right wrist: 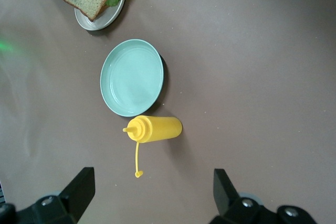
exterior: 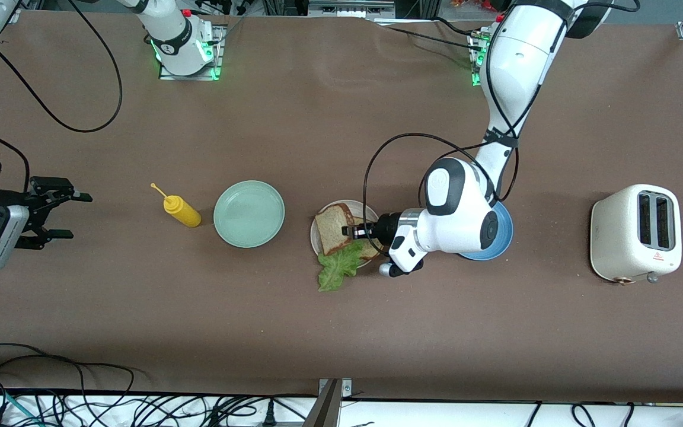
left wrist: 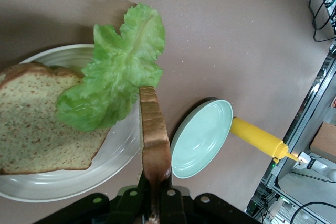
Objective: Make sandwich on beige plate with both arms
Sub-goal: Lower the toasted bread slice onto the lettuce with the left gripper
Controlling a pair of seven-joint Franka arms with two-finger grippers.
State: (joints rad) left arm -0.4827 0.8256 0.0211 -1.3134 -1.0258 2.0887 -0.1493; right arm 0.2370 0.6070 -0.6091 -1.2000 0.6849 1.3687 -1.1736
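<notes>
Progress looks well past halfway: one bread slice (exterior: 332,228) lies flat on the beige plate (exterior: 322,242), lettuce (exterior: 339,270) sits partly on it and spills over the rim toward the front camera, and the second slice (left wrist: 154,132) is pinched on edge in the left gripper (exterior: 358,230), over the plate. What is left, I judge, is to lay that slice flat on the lettuce and let go; the lettuce hanging off the plate may want tucking in.

Going across the table from the right arm's end: the right gripper (exterior: 57,214) waits high over bare table, fingers spread wide and empty, well apart from everything. Next stands a yellow squeeze bottle (exterior: 182,211), lying on its side, then the mint plate (exterior: 249,213) just beside it, empty. Then comes the beige plate with the left gripper. A blue plate (exterior: 500,237) shows mostly hidden under the left arm's wrist. Near the left arm's end stands a white toaster (exterior: 636,231), well apart.

Nothing blocks the drop; only the upright slice's tilt could make it land askew.
</notes>
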